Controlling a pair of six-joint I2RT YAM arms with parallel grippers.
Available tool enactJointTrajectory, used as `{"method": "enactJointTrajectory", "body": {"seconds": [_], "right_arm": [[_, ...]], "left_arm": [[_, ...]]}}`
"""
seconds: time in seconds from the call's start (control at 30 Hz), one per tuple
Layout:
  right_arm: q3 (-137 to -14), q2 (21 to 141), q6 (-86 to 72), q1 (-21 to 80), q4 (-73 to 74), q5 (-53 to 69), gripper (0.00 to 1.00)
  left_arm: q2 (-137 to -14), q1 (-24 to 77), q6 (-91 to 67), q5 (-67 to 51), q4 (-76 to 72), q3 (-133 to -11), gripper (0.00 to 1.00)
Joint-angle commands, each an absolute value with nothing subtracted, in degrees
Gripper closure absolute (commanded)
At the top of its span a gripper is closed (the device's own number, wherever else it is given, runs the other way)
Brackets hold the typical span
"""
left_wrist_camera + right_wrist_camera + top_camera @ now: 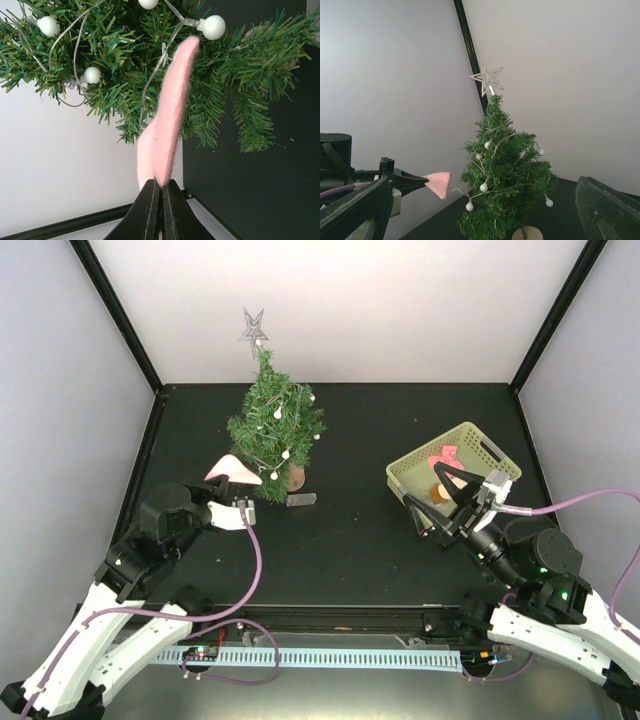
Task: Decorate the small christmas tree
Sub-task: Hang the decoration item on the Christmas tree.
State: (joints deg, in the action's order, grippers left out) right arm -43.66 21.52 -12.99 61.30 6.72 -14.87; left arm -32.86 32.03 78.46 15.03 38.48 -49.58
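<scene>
The small christmas tree (275, 430) stands at the back left of the black table on a wood stump base (296, 478), with a silver star (252, 328) on top and a string of white bead lights. My left gripper (213, 483) is shut on a pink felt ornament (235, 469), held just left of the lower branches. In the left wrist view the jaws (161, 184) pinch the ornament (170, 110), whose tip reaches the needles (125, 85). My right gripper (425, 490) is open and empty over the basket's near-left edge, facing the tree (505, 180).
A pale green basket (470, 435) at the right holds a pink piece (443, 455) and a brown ornament (438, 492). A small grey box (302, 499) lies by the tree's base. White walls and black frame posts enclose the table.
</scene>
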Motion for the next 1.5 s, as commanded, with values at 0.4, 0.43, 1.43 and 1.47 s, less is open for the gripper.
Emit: {"method": "enactJointTrajectory", "body": {"seconds": [0.4, 0.43, 1.43, 1.47], "right_arm": [[-43.17, 21.20, -12.53, 61.08, 5.16, -15.54, 0.00], [-43.20, 21.25, -12.38, 61.07, 5.14, -15.58, 0.00], [-43.04, 23.33, -12.32, 61.08, 8.11, -16.63, 0.00], [-43.18, 23.45, -12.59, 61.08, 8.62, -16.80, 0.00]], "left_arm": [[-33.63, 32.51, 74.74, 13.56, 40.04, -44.39, 0.98], [-33.87, 32.52, 74.57, 13.35, 40.08, -43.79, 0.98], [-33.23, 32.47, 64.20, 10.55, 43.62, -44.92, 0.44], [-32.88, 32.50, 61.79, 9.15, 43.74, -45.44, 0.44]]}}
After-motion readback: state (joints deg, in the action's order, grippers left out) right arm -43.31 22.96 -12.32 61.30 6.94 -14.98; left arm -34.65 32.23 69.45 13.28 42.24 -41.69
